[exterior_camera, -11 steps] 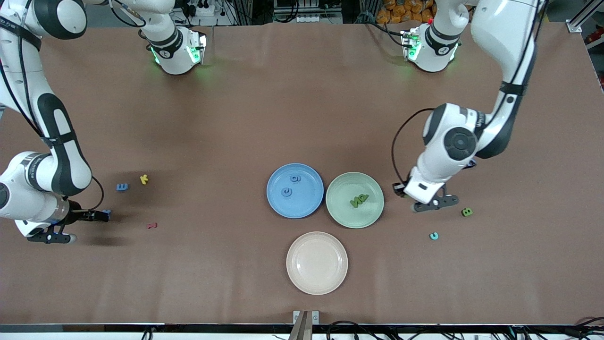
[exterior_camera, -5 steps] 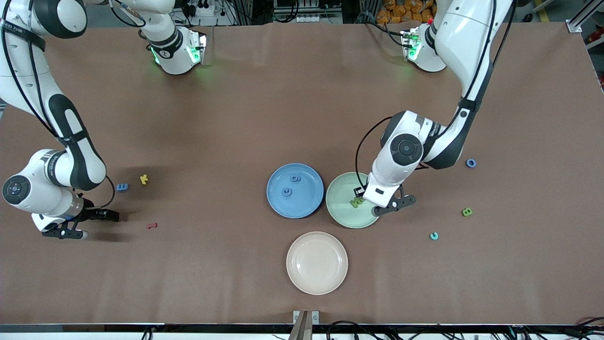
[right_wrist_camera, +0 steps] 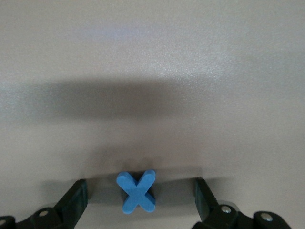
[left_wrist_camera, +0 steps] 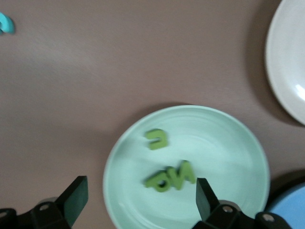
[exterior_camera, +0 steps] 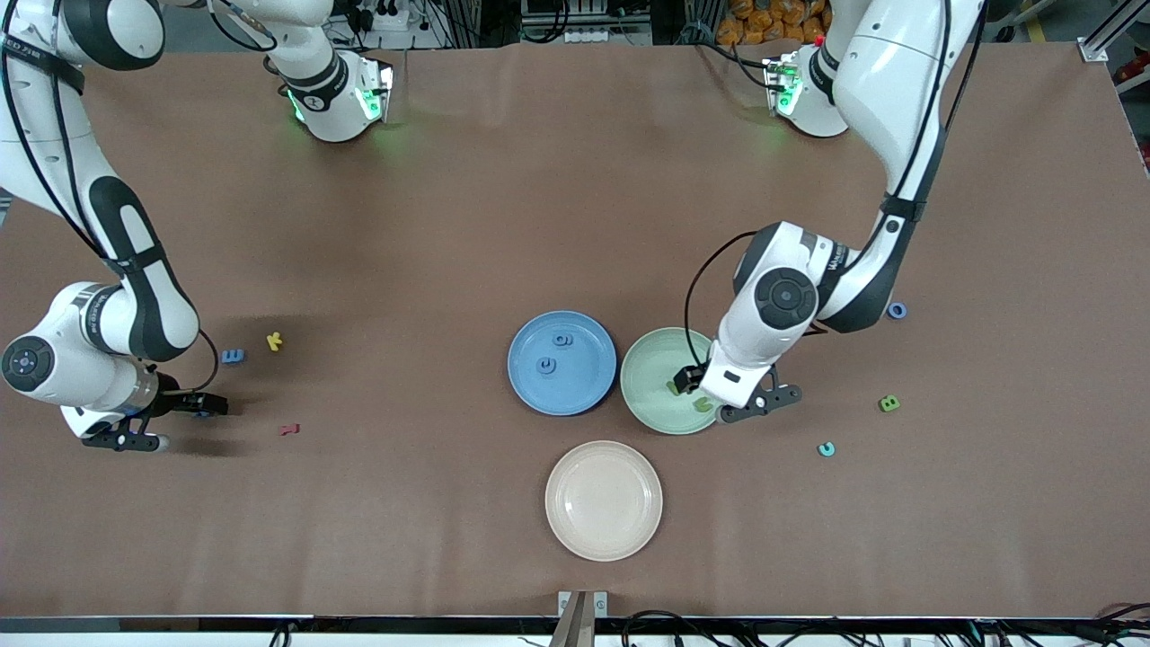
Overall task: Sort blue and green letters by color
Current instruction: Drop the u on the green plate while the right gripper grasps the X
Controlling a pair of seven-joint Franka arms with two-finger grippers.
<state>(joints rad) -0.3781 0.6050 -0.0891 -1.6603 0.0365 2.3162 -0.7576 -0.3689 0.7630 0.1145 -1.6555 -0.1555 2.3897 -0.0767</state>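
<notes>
Over the green plate (exterior_camera: pixel 651 409), the left gripper (left_wrist_camera: pixel 140 200) hangs wide open and empty above three green letters (left_wrist_camera: pixel 169 176) lying there, sorted by color. Well apart, the right gripper (right_wrist_camera: pixel 138 202), also open, straddles a blue X (right_wrist_camera: pixel 137 191), likely for pickup.

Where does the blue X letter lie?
The blue X letter lies on the table between the open right pincer's fingers, at the right arm's end.

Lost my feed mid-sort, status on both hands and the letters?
Left hand open over green plate, green letters in it. Right hand open around blue X on the table. Nothing in the way.
</notes>
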